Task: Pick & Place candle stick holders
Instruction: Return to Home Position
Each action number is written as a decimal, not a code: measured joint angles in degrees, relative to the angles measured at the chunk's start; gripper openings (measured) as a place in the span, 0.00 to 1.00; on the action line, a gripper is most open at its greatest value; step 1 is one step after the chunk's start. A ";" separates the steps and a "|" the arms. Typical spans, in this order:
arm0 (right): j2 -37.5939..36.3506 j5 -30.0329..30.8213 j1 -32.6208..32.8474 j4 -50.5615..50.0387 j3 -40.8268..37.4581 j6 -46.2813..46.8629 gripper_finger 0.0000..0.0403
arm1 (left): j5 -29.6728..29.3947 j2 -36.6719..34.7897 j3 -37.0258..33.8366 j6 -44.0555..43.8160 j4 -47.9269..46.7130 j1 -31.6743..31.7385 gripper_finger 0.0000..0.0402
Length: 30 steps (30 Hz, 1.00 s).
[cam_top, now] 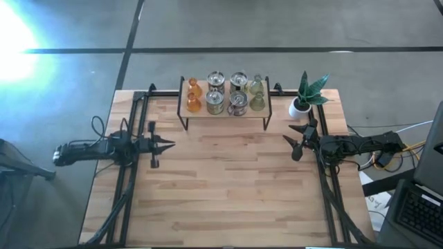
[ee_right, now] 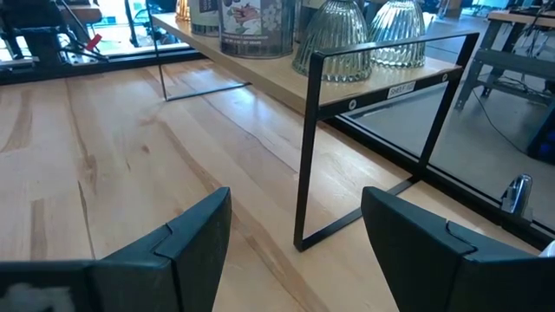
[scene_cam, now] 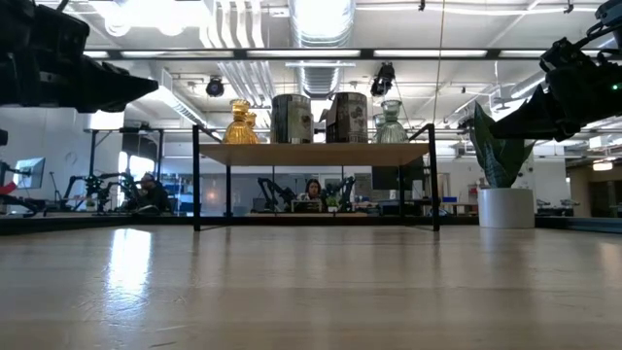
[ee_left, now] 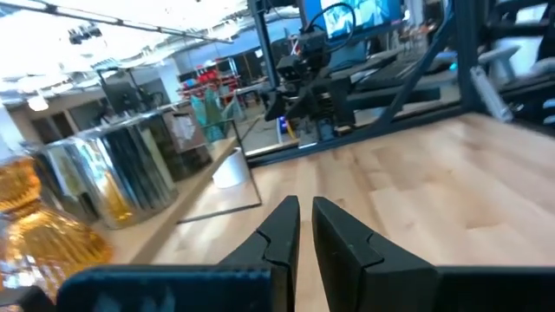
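The candle stick holders and some tins stand in two rows on a small wooden shelf (cam_top: 225,115) with black metal legs, at the table's far middle: two orange holders (cam_top: 194,97) at its left end, several silvery tins (cam_top: 226,93) in the middle, and two pale green holders (cam_top: 257,94) at its right end. My left gripper (cam_top: 170,144) hovers shut at the table's left, nearer than the shelf, pointing right. My right gripper (cam_top: 294,141) hovers open at the table's right, with nothing between its fingers. The right wrist view shows the green holders (ee_right: 340,39) ahead of it.
A green plant in a white pot (cam_top: 304,98) stands on the table just right of the shelf, close to my right gripper. The wooden tabletop (cam_top: 228,187) spreads bare between the arms and toward the near edge. Black frame rails (cam_top: 128,194) run along both sides.
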 joint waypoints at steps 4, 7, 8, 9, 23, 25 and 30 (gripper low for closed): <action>0.00 0.00 0.00 0.00 0.02 0.00 0.62 | -0.11 0.42 -0.04 -2.55 0.22 -0.38 0.10; 0.02 0.00 0.00 0.00 0.02 -0.01 0.62 | -0.11 0.52 -0.06 -2.79 0.24 -0.38 0.10; 0.01 0.00 0.00 0.01 0.00 -0.01 0.62 | -0.11 0.51 -0.06 -2.80 0.24 -0.38 0.10; 0.00 0.00 0.00 0.00 0.02 0.00 0.62 | -0.11 0.50 -0.06 -2.80 0.26 -0.38 0.10; 0.00 0.00 0.00 0.01 0.02 0.00 0.62 | -0.15 0.66 -0.10 -2.88 0.33 -0.38 0.10; -0.10 0.00 0.00 -0.01 0.00 -0.02 0.62 | -0.15 0.66 -0.13 -2.88 0.35 -0.38 0.10; -1.24 -2.33 -2.37 1.40 0.01 2.56 0.62 | -0.15 0.68 -0.13 -2.91 0.35 -0.38 0.10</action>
